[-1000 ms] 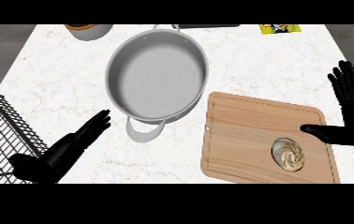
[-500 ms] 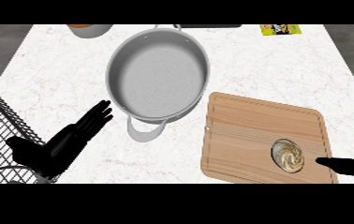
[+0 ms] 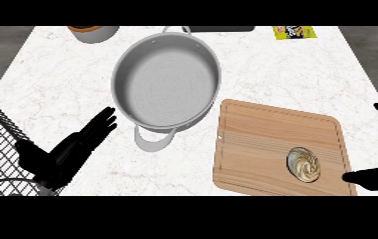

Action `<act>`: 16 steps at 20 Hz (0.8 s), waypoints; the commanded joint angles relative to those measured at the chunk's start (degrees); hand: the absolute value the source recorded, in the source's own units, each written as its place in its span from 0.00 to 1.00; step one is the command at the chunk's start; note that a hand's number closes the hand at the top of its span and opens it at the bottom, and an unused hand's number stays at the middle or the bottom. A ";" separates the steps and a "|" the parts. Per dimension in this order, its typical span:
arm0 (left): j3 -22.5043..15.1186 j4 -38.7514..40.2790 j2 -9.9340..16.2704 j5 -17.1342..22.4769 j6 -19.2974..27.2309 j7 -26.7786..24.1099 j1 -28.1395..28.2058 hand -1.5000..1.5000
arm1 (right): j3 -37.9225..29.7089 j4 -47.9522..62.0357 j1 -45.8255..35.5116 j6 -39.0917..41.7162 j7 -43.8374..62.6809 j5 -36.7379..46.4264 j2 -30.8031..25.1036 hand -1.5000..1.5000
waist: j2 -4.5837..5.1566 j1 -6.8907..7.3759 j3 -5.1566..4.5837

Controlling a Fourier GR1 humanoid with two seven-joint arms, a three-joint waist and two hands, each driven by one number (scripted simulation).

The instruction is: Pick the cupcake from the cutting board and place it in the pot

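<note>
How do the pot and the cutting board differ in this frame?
The round grey metal pot holds nothing, while the rectangular light wooden cutting board carries the pale swirled cupcake near its lower right corner. The pot is deep-walled with handles; the board is flat with a groove near its edge. The pot sits at the counter's centre, the board to its lower right. Both rest on the white marble counter.

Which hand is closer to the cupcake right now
The right hand. It shows at the view's right edge, just beside the cupcake on the cutting board. The left hand rests open across the counter, left of the pot.
</note>
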 commanded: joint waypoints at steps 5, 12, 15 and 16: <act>-0.57 -0.95 -6.49 -1.04 7.80 2.98 -0.88 0.50 | -0.55 -18.24 -5.62 9.67 30.75 -7.60 -6.12 0.00 | 0.38 0.88 -0.70; -0.12 -4.27 -8.85 -1.65 10.43 6.85 -1.13 0.50 | -0.44 -25.63 -7.50 7.38 42.02 -8.74 -2.69 0.00 | 0.46 1.12 -0.49; 0.14 -2.30 -9.96 -2.64 9.79 7.38 -3.25 0.50 | 2.34 -25.69 -9.73 6.47 43.62 -6.63 0.39 0.00 | 0.59 1.16 -0.51; 0.79 -0.69 -9.95 -2.68 8.81 6.97 -4.38 0.50 | 5.28 -24.69 -9.06 4.70 42.94 -3.50 2.83 0.00 | 0.68 1.14 -0.50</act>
